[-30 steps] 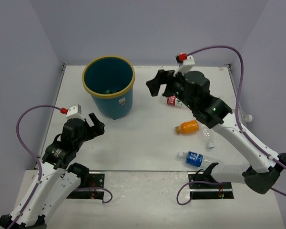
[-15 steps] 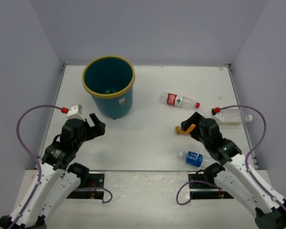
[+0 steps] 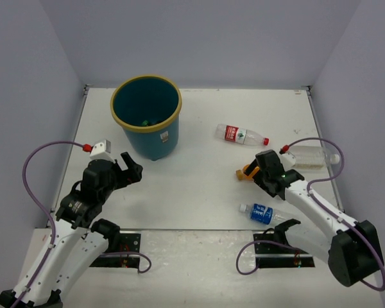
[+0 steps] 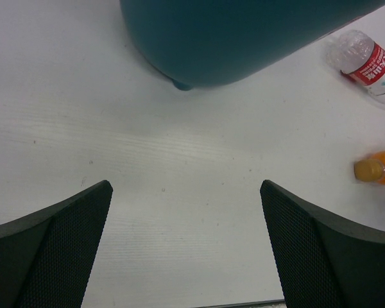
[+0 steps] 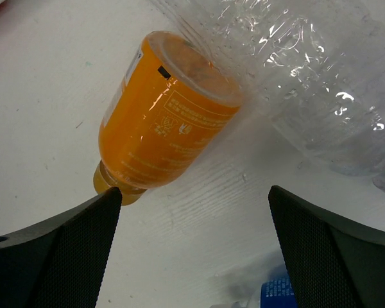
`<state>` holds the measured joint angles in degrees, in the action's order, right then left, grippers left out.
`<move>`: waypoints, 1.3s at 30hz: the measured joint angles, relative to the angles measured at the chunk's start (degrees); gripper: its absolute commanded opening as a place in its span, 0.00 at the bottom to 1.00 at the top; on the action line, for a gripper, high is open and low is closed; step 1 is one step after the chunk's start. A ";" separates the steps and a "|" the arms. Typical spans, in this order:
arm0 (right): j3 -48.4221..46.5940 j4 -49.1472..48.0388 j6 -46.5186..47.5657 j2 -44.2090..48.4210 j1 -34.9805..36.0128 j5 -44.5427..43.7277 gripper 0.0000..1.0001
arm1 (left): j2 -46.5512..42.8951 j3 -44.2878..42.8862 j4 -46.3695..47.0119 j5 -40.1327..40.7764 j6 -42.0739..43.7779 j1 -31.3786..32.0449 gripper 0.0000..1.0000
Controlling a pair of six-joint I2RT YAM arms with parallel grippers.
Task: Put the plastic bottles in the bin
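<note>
The teal bin (image 3: 159,138) with a yellow rim stands at the back left; something green lies at its bottom. An orange bottle (image 3: 247,172) lies on the table, partly under my right gripper (image 3: 259,168). In the right wrist view the open, empty gripper (image 5: 194,192) hovers just off the orange bottle (image 5: 167,122), with a crumpled clear bottle (image 5: 308,83) touching it. A red-labelled bottle (image 3: 240,135), a clear bottle (image 3: 311,156) and a blue-labelled bottle (image 3: 262,213) lie on the right. My left gripper (image 3: 129,168) is open and empty, near the bin (image 4: 244,38).
The left wrist view shows the gripper (image 4: 185,192) over bare table, with the red-labelled bottle (image 4: 366,58) and the orange bottle (image 4: 378,168) at its right edge. The blue label (image 5: 279,292) shows low in the right wrist view. Walls close in the table on three sides.
My right arm has pulled back from beside the bin and come down over the orange bottle, gripper still open. The left arm has not moved.
</note>
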<state>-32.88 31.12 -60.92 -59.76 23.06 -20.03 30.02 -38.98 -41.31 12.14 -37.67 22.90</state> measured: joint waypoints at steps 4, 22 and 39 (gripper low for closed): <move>-1.74 -1.40 -1.28 -6.28 -0.19 -0.05 0.99 | 0.00 0.00 0.05 -0.21 0.16 0.00 1.00; -5.44 -4.66 -1.84 -10.90 -0.63 0.20 0.99 | 0.04 0.00 0.08 -0.39 0.44 0.00 1.00; -2.48 -5.40 -19.61 -8.39 -3.12 -3.11 0.99 | 0.30 0.24 0.19 -1.71 0.87 0.00 1.00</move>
<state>-35.36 25.72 -80.53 -68.15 19.94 -23.14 30.32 -38.75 -41.12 10.43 -36.80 22.90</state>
